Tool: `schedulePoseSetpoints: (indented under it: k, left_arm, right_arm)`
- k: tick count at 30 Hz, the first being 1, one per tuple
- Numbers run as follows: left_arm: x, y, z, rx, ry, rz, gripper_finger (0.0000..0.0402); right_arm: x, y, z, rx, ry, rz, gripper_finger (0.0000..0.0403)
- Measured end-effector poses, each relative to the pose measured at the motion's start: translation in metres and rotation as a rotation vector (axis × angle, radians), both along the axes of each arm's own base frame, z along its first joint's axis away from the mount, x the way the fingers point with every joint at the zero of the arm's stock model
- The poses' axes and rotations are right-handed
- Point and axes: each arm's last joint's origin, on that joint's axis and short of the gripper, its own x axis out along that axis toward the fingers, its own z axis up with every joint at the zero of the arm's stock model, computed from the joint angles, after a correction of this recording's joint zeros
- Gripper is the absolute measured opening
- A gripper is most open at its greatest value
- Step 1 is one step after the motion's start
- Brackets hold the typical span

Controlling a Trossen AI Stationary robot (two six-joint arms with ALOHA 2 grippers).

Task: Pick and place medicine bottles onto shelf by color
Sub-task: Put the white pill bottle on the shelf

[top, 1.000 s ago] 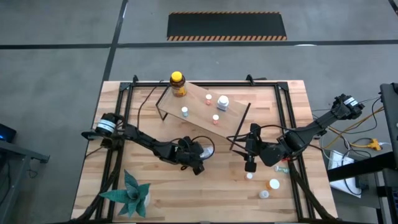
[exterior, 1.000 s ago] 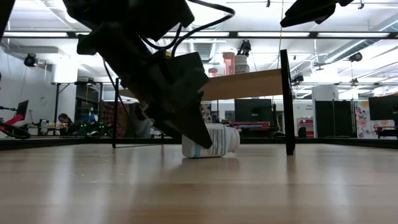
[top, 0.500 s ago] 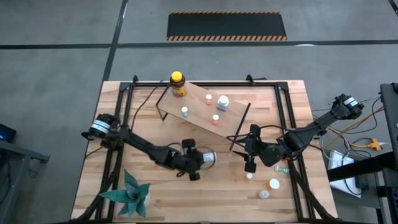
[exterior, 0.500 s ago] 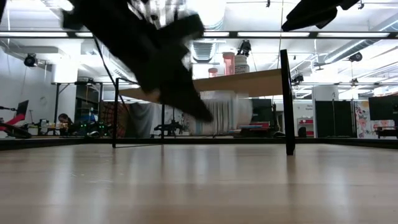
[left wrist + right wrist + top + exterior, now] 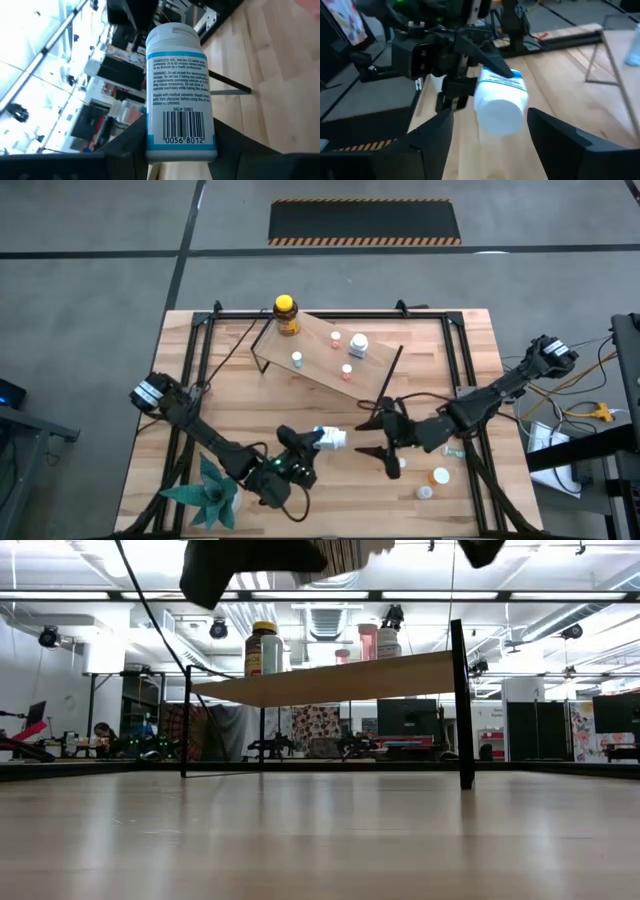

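One white bottle with a blue-edged label [image 5: 332, 438] is held clamped sideways in the left gripper [image 5: 312, 446], lifted off the counter [image 5: 250, 405] near its middle, white cap [image 5: 501, 115] pointed at the right gripper [image 5: 378, 438]. That one's fingers [image 5: 562, 137] are spread wide, nothing between them. Up on the shelf [image 5: 320, 350], the amber bottle with the yellow cap [image 5: 286, 315] and four small white-capped bottles can be seen. A few more small bottles [image 5: 433, 483] are left on the counter near the right arm.
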Motion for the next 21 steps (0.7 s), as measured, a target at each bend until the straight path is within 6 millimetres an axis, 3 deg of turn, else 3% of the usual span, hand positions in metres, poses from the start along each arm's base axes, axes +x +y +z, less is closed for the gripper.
schedulePoseSetpoints:
  k: [7,21]
  left_arm:
    - [0.0,-0.001,0.002,0.035,0.016,-0.001,0.0127]
    - [0.001,-0.001,0.008,-0.015,-0.046,0.004,0.0127]
  right_arm:
    - [0.018,0.009,-0.015,-0.085,-0.063,-0.097,0.026]
    - [0.03,0.013,-0.027,-0.083,-0.088,-0.154,0.0235]
